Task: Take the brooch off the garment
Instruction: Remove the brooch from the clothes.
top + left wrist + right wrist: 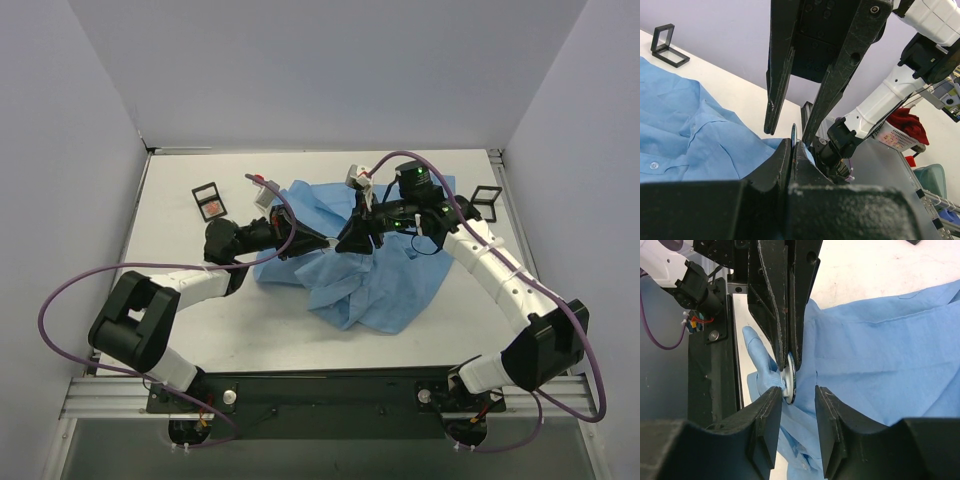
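Right wrist view: brooch (789,380) held edge-on above bunched garment (880,340) at bench (250,330) centre, pinched at rim by clenched left hand (788,356). Right hand (799,390) straddles it, jaws apart, no visible grip. Disc likely small, stiff, slick: take by rim. Soft cloth may drag. Left hand crowds approach; black frames (213,208) well apart.
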Robot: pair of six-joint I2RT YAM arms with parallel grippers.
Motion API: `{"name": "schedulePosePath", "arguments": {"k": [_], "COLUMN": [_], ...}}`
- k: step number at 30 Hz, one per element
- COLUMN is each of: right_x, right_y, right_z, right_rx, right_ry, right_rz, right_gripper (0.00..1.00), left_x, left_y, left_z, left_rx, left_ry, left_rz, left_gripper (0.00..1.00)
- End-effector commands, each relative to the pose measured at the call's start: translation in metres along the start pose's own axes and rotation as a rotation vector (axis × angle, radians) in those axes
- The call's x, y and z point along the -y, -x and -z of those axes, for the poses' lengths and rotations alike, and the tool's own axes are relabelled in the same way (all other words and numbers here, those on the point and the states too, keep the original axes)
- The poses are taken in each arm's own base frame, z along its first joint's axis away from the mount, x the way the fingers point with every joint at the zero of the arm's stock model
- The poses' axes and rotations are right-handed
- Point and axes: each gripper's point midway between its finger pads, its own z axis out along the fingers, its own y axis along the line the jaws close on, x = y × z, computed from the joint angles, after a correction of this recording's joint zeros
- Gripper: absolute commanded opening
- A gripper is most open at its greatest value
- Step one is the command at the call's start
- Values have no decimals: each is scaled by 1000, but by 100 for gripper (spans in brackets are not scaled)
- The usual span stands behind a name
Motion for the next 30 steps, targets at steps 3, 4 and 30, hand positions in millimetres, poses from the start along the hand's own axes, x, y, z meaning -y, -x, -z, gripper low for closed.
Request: {"name": "schedulePosePath", "arguments": {"k": [3, 4, 30], "right_x": [-7, -8, -2], "right_y": [29, 30, 22], "right_z": [2, 2, -2], "right_rx": [67, 70, 43], "right_ry": [42, 48, 15], "right_rz": [54, 54, 49], "right_gripper": [32, 32, 0], "left_x": [42, 43, 50], "left_y": [28, 29, 40], "left_z": [-3, -3, -1], "left_rx": [115, 114, 112], "left_ry": [-162, -164, -170], "left_rz": [-245, -249, -310], "left_gripper": [0, 0, 26]}}
